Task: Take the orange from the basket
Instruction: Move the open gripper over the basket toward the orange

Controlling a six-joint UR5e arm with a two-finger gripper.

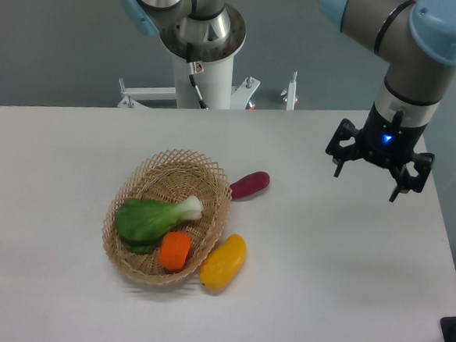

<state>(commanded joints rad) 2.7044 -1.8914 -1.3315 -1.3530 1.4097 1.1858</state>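
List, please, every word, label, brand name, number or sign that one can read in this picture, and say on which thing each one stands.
None: no readable text shows anywhere.
The gripper carries only a small blue light, no letters.
The orange, the basket, the leafy green vegetable, the yellow fruit, the purple vegetable and the table are unmarked.

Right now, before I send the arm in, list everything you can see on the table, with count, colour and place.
basket: one, tan wicker, left of centre on the table
orange: one, bright orange, inside basket at its near edge
leafy green vegetable: one, green with white stem, inside basket
yellow fruit: one, on the table against basket's near right rim
purple vegetable: one, on the table right of basket
table: one, white
pincer: one, black, open, empty, above the table's right side
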